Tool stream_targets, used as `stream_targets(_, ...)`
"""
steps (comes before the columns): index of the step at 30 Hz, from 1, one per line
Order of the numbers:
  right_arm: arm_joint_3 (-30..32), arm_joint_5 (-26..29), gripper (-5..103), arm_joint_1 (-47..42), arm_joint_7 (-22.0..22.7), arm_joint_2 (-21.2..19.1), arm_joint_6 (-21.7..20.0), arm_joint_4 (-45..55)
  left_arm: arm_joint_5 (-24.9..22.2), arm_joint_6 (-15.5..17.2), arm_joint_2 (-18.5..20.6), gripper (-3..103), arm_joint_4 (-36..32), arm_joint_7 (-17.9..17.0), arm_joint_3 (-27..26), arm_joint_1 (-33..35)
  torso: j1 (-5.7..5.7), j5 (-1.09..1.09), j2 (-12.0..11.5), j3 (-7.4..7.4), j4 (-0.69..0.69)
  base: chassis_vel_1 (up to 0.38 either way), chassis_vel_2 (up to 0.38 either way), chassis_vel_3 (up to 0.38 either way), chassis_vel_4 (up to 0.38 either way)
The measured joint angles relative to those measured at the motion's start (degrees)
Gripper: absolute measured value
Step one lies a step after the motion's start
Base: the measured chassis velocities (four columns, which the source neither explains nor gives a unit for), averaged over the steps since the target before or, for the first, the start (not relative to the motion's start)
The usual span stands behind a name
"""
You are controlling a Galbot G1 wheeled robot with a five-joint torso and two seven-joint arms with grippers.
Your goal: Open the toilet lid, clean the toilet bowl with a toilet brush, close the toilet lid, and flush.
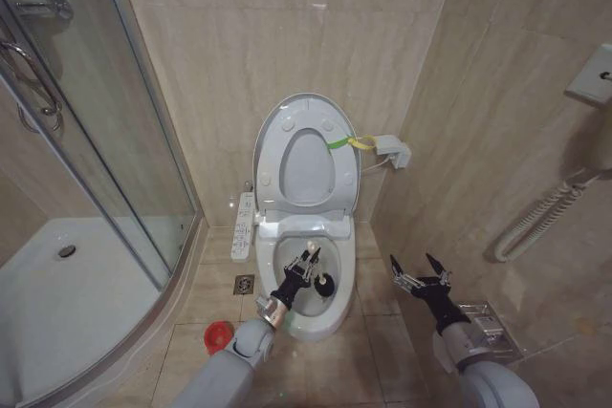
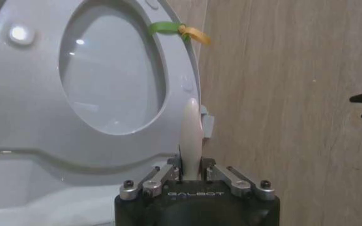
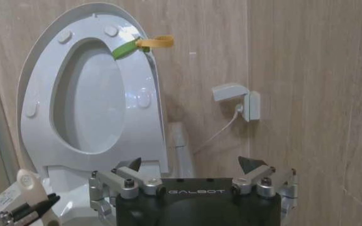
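Head view: the toilet bowl (image 1: 337,317) stands open, its toilet lid (image 1: 306,155) and seat ring raised upright against the wall behind it. Inside the basin, just right of the left gripper's (image 1: 308,262) fingers, sits the dark head of the toilet brush (image 1: 324,284). The left arm reaches forward over the bowl's front rim, fingers narrowed around the brush's white handle. A red holder cup (image 1: 219,336) rests on the floor, well back from those fingers and to their left. The right gripper (image 1: 419,270) hovers beside the bowl's right side, fingers spread wide with nothing between them.

Left wrist view: the white handle (image 2: 190,141) rises straight up between the pinching fingers (image 2: 159,176), lid close beyond.

Right wrist view: the right gripper's fingers (image 3: 132,165) stand wide apart, the raised lid beyond them.
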Motion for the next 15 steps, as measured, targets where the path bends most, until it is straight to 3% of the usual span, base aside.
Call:
stream_targets(5, 0.00, 0.00, 100, 0.00, 0.01, 0.00, 0.00, 0.00, 0.41, -0.52, -0.80, 19, 2.24, 0.20, 0.06, -0.50, 0.00, 0.01, 0.00, 0.00, 0.00, 0.000, 0.000, 0.000, 0.000)
stream_targets(15, 0.00, 0.00, 100, 0.00, 0.00, 0.00, 0.00, 0.00, 1.26, -5.51, -3.30, 19, 12.89, 3.49, -1.53, -3.47, 0.00, -0.01, 0.00, 0.00, -0.01, 0.000, 0.000, 0.000, 0.000)
